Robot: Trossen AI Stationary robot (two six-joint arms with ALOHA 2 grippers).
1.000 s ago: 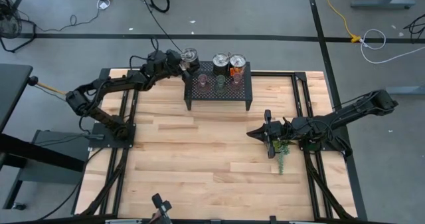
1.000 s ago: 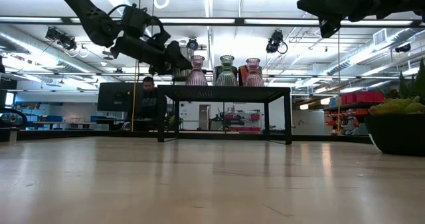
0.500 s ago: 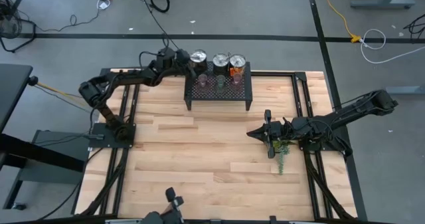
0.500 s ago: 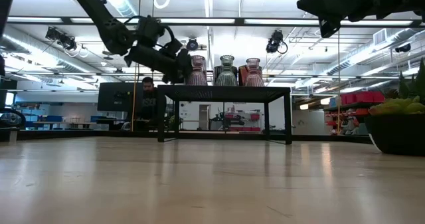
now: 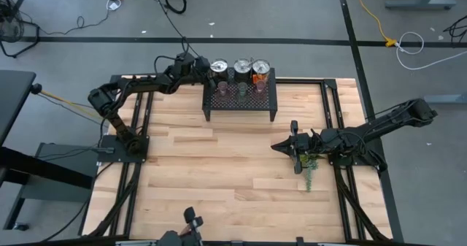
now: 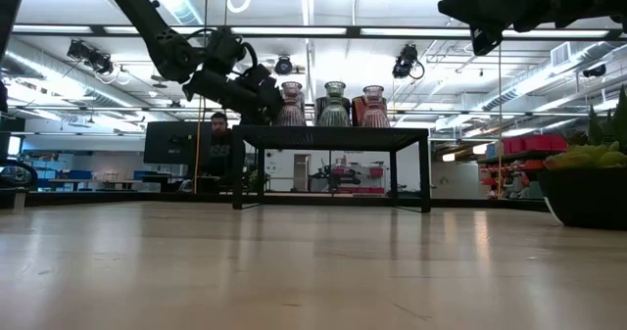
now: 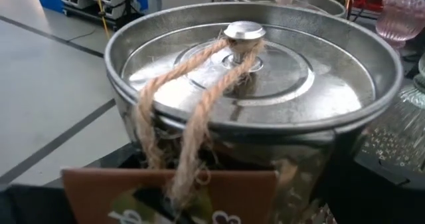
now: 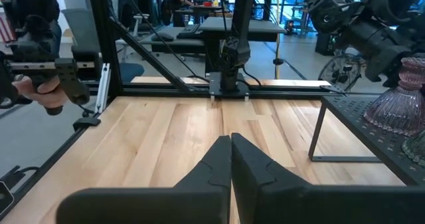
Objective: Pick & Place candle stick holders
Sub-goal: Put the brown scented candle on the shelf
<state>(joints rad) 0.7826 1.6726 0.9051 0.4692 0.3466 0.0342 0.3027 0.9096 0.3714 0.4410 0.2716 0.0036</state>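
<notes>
Three candle stick holders stand in a row on the black mesh rack (image 5: 241,104): a pinkish-brown one (image 5: 221,91), a pale green one (image 5: 241,91) and a pinkish-brown one (image 5: 260,87). In the low view they show at the left (image 6: 291,105), middle (image 6: 335,103) and right (image 6: 373,105). My left gripper (image 5: 204,68) reaches in from the far left and is shut on a silvery tin (image 7: 246,84) at the rack's far left corner, behind the left holder. My right gripper (image 8: 230,144) is shut and empty, above the table's right side beside the potted plant (image 5: 310,162). My left gripper holds the round silvery tin (image 5: 217,66) from the table's left, roughly level. The tin itself and its brown tag (image 7: 166,197) hide the fingers, so the place of contact does not show. The tin stands upright, lid up; whether it rests on the rack I cannot tell.
Two more silvery tins (image 5: 241,67) (image 5: 260,68) stand along the rack's far edge, behind the holders. The potted plant also shows at the right in the low view (image 6: 588,178). Bare wooden tabletop (image 5: 219,166) lies in front of the rack. A person's hand (image 8: 40,91) shows beyond the table.
My left gripper has carried the silvery tin toward the table's right along the far edge and a little down, bringing it to the rack's far left corner beside the other two tins. The tin has stayed upright.
</notes>
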